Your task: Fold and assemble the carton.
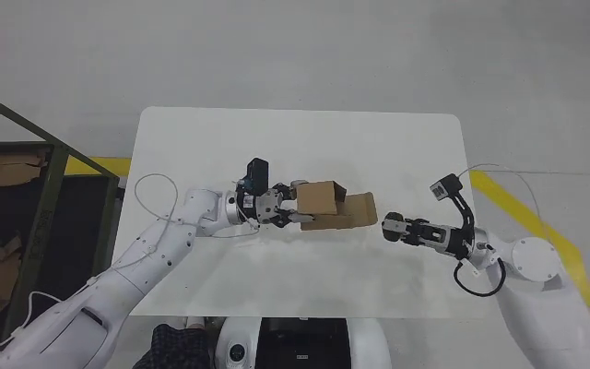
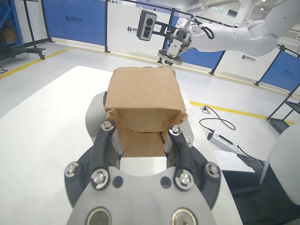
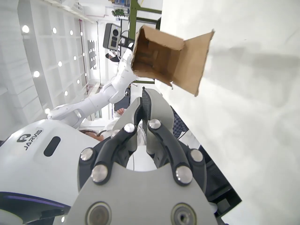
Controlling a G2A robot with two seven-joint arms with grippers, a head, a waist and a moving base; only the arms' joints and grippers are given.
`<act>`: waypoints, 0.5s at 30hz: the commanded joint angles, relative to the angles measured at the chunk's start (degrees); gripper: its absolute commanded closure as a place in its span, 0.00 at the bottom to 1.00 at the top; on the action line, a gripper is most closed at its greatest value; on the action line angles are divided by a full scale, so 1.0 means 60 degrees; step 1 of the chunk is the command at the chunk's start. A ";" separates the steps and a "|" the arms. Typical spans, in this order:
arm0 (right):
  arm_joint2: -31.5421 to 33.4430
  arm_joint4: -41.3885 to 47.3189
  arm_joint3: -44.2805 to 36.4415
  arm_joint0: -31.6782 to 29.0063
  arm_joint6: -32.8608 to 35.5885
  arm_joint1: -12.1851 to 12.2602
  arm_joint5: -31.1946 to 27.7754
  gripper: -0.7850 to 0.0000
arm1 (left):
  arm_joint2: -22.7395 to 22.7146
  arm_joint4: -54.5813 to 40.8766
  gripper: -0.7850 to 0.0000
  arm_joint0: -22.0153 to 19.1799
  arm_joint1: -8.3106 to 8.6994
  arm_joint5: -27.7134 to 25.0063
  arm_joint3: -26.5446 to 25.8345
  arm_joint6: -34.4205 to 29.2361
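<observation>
Top: carton point(image 1: 318, 196) at the middle of the table point(image 1: 230, 148), left hand point(image 1: 293, 205) clamped on its closed end; right hand point(image 1: 387, 226) near the open end, not touching

Left wrist: fingers point(image 2: 179, 146) pinch both side walls

Right wrist: right hand closed, holding nothing; flap point(image 3: 194, 64) stands open

Looks light, thin card, dents easily, so I'd take the flap by its free edge

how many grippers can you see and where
2. The left gripper holds the carton by its closed end above the table; the right gripper is shut, empty, apart from the carton's open end.
</observation>
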 commanded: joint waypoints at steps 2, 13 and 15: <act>-0.0435 -0.0213 -0.0222 0.0154 0.0005 -0.0032 0.0169 1.00 | -0.0061 0.0175 0.54 0.0060 -0.0039 0.0086 -0.0065 0.0233; -0.1316 -0.0896 0.0141 0.1013 -0.0435 -0.0127 0.0336 1.00 | -0.0149 0.0248 0.54 0.0202 -0.0167 -0.0385 -0.0202 0.0503; -0.1366 -0.0897 0.0225 0.1091 -0.0478 -0.0134 0.0310 1.00 | -0.0176 0.0233 0.54 0.0226 -0.0186 -0.0459 -0.0210 0.0493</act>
